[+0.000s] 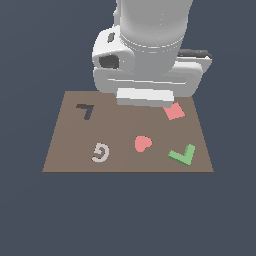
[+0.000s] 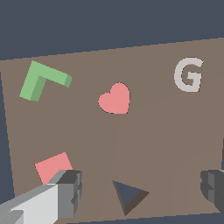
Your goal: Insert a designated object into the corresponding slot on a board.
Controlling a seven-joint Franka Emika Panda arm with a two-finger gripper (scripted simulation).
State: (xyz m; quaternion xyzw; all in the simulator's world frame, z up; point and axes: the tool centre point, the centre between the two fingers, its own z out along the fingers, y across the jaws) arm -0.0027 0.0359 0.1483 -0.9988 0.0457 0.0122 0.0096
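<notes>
The designated object, a bright green L-shaped block (image 1: pixel 182 154) (image 2: pixel 43 81), lies flat on the brown board (image 1: pixel 70 135) (image 2: pixel 166 131) near its front corner on the exterior view's right. The slot (image 1: pixel 85 110), a dark L-shaped cutout, is at the board's far corner on the exterior view's left; it is outside the wrist view. My gripper (image 2: pixel 140 190) hovers above the board's far middle, open, with nothing between its fingers (image 2: pixel 70 190). In the exterior view the arm's body hides the fingers.
A pink heart (image 1: pixel 142 143) (image 2: pixel 115 99) sits mid-board. A pink square (image 1: pixel 174 111) (image 2: pixel 53 168) lies by the far edge near one finger. A grey G-shaped piece (image 1: pixel 101 152) (image 2: pixel 189 75) is at the front left. A dark triangular cutout (image 2: pixel 127 196) shows between the fingers.
</notes>
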